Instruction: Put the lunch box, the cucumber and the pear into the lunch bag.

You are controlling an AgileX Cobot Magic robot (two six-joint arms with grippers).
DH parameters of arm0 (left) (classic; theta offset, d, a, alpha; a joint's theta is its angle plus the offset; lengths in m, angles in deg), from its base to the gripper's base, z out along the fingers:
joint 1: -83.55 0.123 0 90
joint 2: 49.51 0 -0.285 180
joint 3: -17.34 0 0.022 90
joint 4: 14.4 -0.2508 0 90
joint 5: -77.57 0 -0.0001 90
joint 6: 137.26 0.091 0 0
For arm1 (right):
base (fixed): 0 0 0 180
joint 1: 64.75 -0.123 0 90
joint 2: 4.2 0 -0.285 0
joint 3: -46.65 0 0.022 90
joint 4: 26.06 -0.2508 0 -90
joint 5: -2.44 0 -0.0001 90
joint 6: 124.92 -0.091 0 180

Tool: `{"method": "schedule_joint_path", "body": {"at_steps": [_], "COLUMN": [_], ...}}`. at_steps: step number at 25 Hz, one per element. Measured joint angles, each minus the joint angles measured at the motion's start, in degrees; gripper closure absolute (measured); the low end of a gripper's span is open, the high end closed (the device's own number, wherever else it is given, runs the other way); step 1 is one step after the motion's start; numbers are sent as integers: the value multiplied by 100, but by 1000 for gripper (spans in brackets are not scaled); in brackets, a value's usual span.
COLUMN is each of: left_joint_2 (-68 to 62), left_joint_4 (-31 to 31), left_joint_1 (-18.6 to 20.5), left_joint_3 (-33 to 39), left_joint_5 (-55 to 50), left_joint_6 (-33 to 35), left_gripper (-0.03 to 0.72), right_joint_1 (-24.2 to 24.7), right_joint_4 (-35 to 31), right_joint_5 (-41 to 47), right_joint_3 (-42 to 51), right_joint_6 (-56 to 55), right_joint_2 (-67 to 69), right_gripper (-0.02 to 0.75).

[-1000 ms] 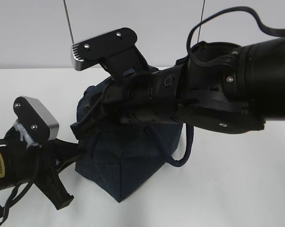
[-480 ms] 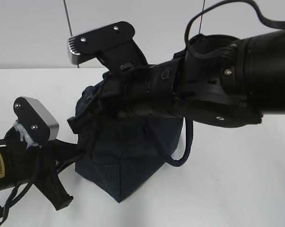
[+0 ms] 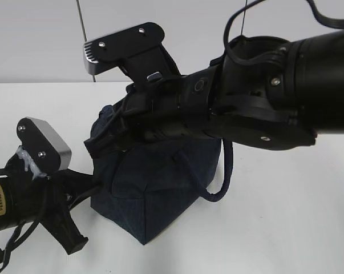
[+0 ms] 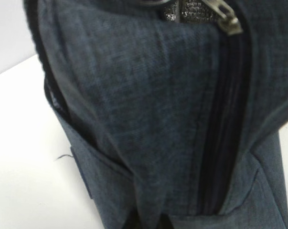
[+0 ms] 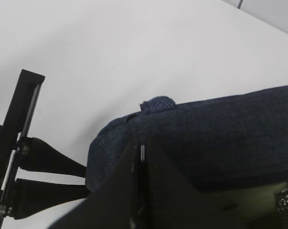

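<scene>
Atop the lunch bag (image 3: pixel 154 188), right jaws closed.

A plain white table (image 3: pixel 286 228) carries the scene, its far edge meeting a pale grey wall. The dark navy lunch bag (image 3: pixel 154 200) stands directly on it, left of the middle, one lower corner turned toward the camera. A dark cord handle (image 3: pixel 220 185) hangs at the bag's right side just above the tabletop.
</scene>
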Motion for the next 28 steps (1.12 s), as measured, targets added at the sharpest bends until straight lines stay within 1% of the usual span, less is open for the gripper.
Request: {"method": "schedule_joint_path", "body": {"at_steps": [6,15,28], "left_joint_2": [0,0,0], "left_joint_4": [0,4,30], "left_joint_1": [0,0,0], "left_joint_3": [0,-25,-61], "left_joint_5": [-2,26,121], "left_joint_6": [0,0,-11], "left_gripper": [685,685,685], "right_joint_1": [26,449,472], "right_joint_4": [70,88,-117], "right_joint_5": [152,271,337], "right_joint_3": [0,-160,-463], "right_joint_6": [0,-10,-10], "right_joint_2": [0,0,0], "right_gripper": [738,738,738]}}
